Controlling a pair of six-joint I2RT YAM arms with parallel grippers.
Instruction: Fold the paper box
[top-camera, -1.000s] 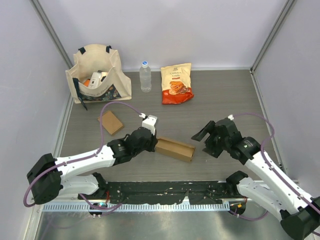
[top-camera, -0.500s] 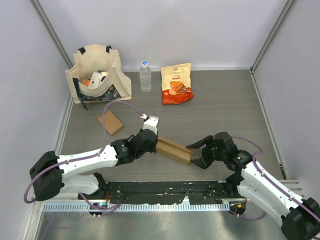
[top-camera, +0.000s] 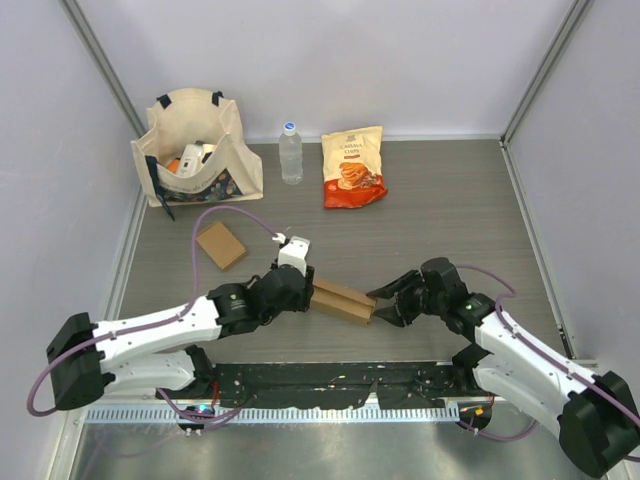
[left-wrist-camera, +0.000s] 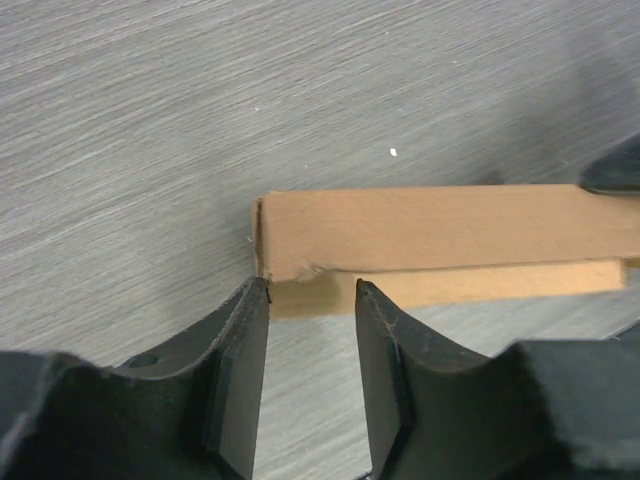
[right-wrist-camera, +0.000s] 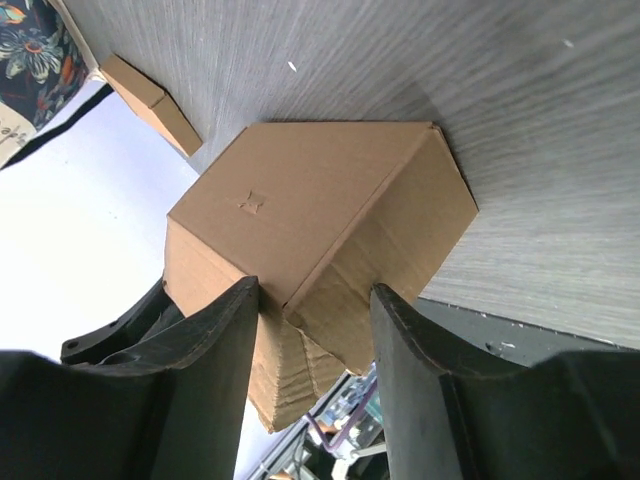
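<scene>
**Free room and obstacles.** The long brown cardboard box (top-camera: 340, 300) is lying near the front of the grey wood-grain table (top-camera: 450, 200). The left gripper (top-camera: 310, 293) is closing off its left end and the right gripper (top-camera: 378, 305) is straddling its right end, so only the long sides are offering approach. A small flat brown cardboard piece (top-camera: 221, 245) is lying well apart, beyond the left arm. The cream canvas tote bag (top-camera: 195, 145), clear plastic water bottle (top-camera: 291, 153) and orange snack pouch (top-camera: 353, 167) are lining the far edge. A broad band of tabletop is running between them and the box.
</scene>
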